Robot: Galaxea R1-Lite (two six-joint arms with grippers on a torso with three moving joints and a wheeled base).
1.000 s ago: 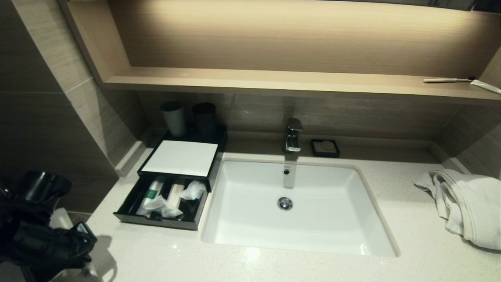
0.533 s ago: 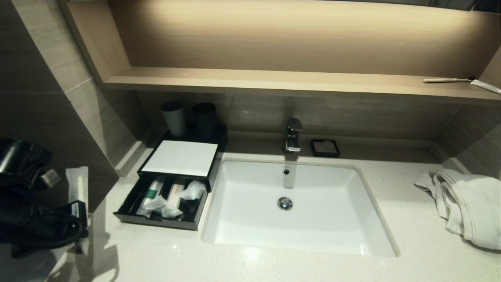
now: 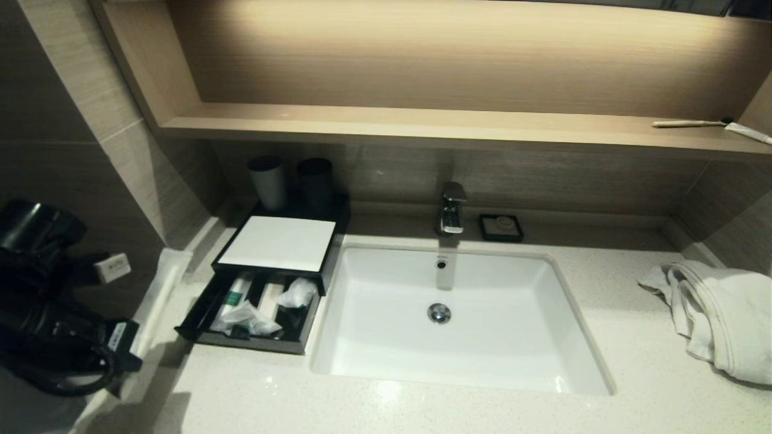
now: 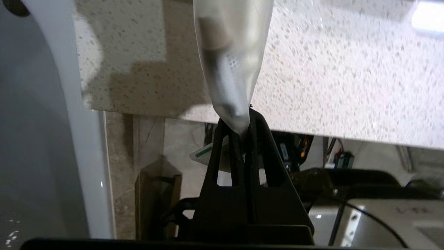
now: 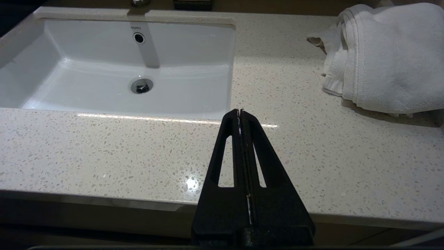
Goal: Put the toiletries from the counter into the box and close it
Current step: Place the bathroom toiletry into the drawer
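Counter (image 3: 271, 398); packet (image 4: 230, 55) top cut off

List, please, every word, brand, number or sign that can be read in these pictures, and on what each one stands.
"TOTO": on the back wall of the sink, beside the overflow hole.
White tag on the left arm: too blurred to read.
Packets in the open drawer: print too small to read.
Sachet held in the left gripper: no legible text.

left gripper (image 4: 242, 130): jaws clamped | right gripper (image 5: 240, 111): jaws closed, parked
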